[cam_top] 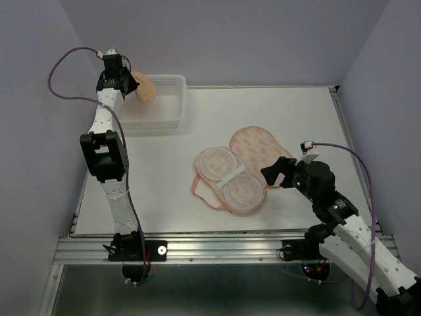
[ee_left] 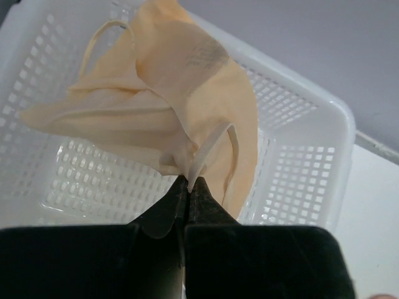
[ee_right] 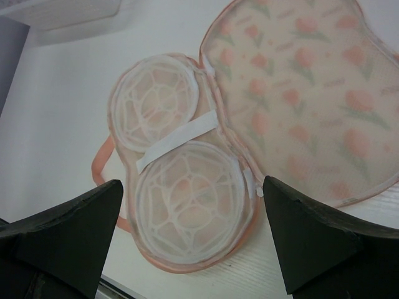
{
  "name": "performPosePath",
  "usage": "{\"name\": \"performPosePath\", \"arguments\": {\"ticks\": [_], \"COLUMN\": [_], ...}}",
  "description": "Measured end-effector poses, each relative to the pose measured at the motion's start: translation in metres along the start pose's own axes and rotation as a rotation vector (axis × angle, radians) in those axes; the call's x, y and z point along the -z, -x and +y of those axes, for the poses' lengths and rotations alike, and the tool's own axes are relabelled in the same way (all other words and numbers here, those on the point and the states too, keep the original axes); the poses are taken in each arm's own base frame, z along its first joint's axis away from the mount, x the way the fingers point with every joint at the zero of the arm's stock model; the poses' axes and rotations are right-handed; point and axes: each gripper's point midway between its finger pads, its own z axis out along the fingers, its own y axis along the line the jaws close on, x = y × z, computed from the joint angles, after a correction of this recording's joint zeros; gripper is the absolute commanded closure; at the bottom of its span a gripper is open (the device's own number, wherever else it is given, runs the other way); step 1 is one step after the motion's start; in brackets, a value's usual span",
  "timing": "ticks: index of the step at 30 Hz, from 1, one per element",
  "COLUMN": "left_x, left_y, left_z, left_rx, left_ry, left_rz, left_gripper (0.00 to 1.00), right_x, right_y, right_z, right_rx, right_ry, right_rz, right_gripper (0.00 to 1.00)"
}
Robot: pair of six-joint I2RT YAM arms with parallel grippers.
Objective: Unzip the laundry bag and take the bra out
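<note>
One laundry bag (cam_top: 255, 146), one bra (ee_left: 187, 93) above one white basket (ee_left: 299, 168)

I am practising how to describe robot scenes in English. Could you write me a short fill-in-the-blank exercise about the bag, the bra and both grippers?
1. The left gripper holds the bra over a white plastic ____.
2. The laundry bag lies ____ on the table, with its two halves spread flat.
3. The right gripper has its jaws wide apart and holds ____.

Missing words: basket; open; nothing.
</note>
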Motion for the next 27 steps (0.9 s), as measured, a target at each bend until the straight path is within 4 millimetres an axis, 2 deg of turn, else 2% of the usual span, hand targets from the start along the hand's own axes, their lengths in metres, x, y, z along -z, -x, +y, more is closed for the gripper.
{"name": "performPosePath", "arguments": {"ticks": [2,4,11,14,17,20,23,24,26,27], "left_x": [-0.009,-0.013,-0.02,-0.023,-0.026,-0.025,-0.024,-0.023,-0.023,-0.022], "left_y": [-0.026,-0.042,-0.115,-0.128,-0.128,-0.132,-0.136,-0.135,-0.133,-0.134], "left_z": [0.014,0.018,0.02,0.012,0.001,-0.007,-0.014,-0.016,-0.021,-0.025], "left_rx": [0.007,0.015,0.121,0.173,0.232,0.299,0.334,0.34,0.349,0.356], "left_ry": [0.008,0.003,-0.047,-0.082,-0.138,-0.191,-0.223,-0.228,-0.245,-0.256], "left_rz": [0.062,0.09,0.203,0.216,0.196,0.182,0.173,0.17,0.167,0.17], "left_gripper": [1.0,1.0,1.0,1.0,1.0,0.92,0.69,0.51,0.26,0.08], "right_x": [-0.002,-0.005,-0.008,-0.008,-0.007,-0.007,-0.006,-0.006,-0.006,-0.006], "right_y": [-0.003,-0.007,-0.012,-0.012,-0.012,-0.01,-0.009,-0.009,-0.009,-0.009], "right_z": [-0.002,-0.003,-0.002,0.0,0.001,0.003,0.004,0.004,0.004,0.004], "right_rx": [0.0,0.001,0.004,0.006,0.006,0.007,0.007,0.007,0.007,0.007], "right_ry": [-0.007,-0.013,-0.003,0.007,0.014,0.023,0.028,0.03,0.03,0.029], "right_rz": [0.013,0.031,0.056,0.059,0.056,0.05,0.047,0.047,0.046,0.046], "right_gripper": [0.0,0.0,0.0,0.0,0.0,0.0,0.0,0.0,0.0,0.0]}}
